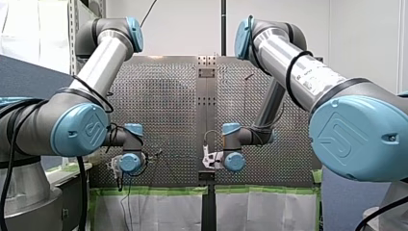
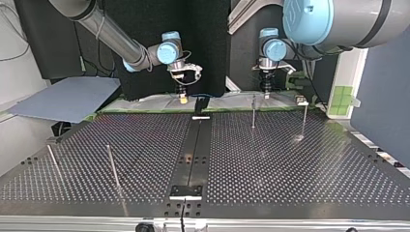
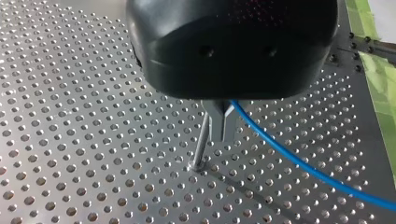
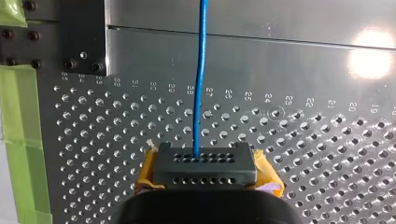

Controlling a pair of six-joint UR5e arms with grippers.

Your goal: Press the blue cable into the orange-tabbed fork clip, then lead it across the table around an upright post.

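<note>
**A:** Top view, left: what does my right gripper [image 2: 183, 100] hold?
**B:** A dark holed block on the blue cable [image 4: 201, 70], held between its yellow-padded fingers (the cable runs straight ahead over the worktop [image 4: 303, 154]).
**A:** And at the right?
**B:** My left gripper [image 3: 222, 135], metal fingers clamped on the same cable, stands just beside an upright post [image 3: 201, 140]; the cable trails off on the side away from the post.

The right gripper [image 4: 203, 163]: yellow-padded fingers [image 4: 267, 177] holding a dark holed block on the blue cable [image 4: 202, 70]. Cable runs straight ahead over the perforated desk [image 4: 327, 158] onto a smooth plate [image 4: 280, 56]. Green tape [image 4: 18, 140] lines the desk edge.
</note>
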